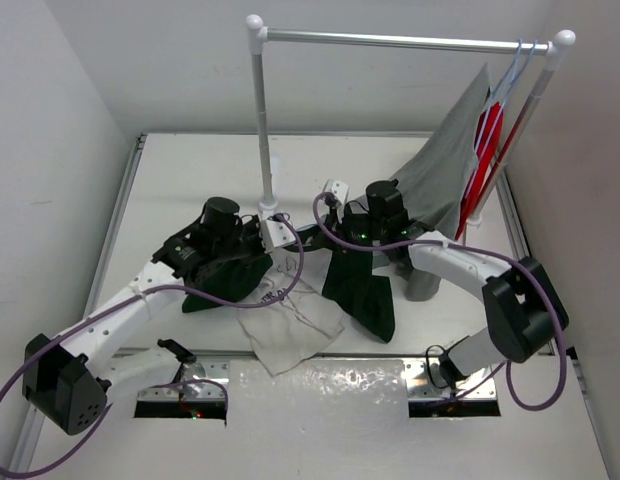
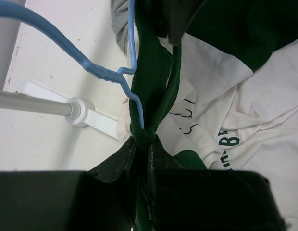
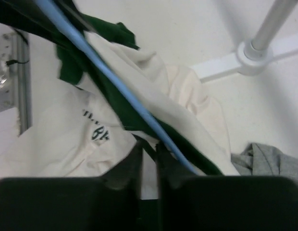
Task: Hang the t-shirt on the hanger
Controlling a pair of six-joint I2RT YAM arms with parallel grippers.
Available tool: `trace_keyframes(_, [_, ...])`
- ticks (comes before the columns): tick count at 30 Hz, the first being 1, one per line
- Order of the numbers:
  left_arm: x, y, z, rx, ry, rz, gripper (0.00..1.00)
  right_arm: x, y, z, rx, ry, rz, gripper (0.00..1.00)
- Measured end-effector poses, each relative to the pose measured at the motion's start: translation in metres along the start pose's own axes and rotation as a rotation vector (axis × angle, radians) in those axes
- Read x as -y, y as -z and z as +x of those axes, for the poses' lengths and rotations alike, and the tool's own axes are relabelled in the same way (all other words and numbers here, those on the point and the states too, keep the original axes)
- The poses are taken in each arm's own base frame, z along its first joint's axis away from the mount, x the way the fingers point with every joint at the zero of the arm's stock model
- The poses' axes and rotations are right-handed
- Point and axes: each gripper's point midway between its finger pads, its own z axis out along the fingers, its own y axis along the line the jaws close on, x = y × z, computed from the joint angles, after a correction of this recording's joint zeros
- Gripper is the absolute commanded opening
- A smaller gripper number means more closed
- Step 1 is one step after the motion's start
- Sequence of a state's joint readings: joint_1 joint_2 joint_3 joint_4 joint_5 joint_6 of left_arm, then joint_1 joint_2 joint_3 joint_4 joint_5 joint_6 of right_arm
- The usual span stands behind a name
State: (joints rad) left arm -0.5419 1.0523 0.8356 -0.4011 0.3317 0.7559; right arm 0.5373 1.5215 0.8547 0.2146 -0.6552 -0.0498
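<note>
My table (image 1: 190, 170): white, filling mid-frame | t-shirt (image 1: 295, 330): crumpled at centre, its white part lying on it | rack (image 1: 262, 120): foot planted upper centre

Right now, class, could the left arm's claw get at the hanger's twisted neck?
Probably not yet: the left claw is shut on the t-shirt collar, so it's occupied, though the hanger neck lies bare just ahead.

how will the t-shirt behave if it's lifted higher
Probably floppy: the t-shirt sags in crumpled folds. Likely light: small pinches of cloth hold part of it up. It may slide along the thin hanger wire.
</note>
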Motion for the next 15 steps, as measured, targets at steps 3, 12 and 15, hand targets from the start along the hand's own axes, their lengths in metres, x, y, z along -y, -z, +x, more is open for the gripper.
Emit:
trace_keyframes(3, [0.002,-0.003,0.002,-0.005,-0.005,0.017,0.00,-0.014,0.008,-0.016,0.037,0.033,-0.046,0.30])
trace_keyframes(12, [0.017,-0.008,0.012,-0.040,-0.046,0.110,0.00,-0.036,0.040,-0.047,0.059,0.169,-0.083,0.67])
trace_keyframes(15, [0.022,-0.008,0.012,-0.038,-0.048,0.136,0.00,-0.028,0.034,-0.046,0.022,0.179,-0.078,0.68])
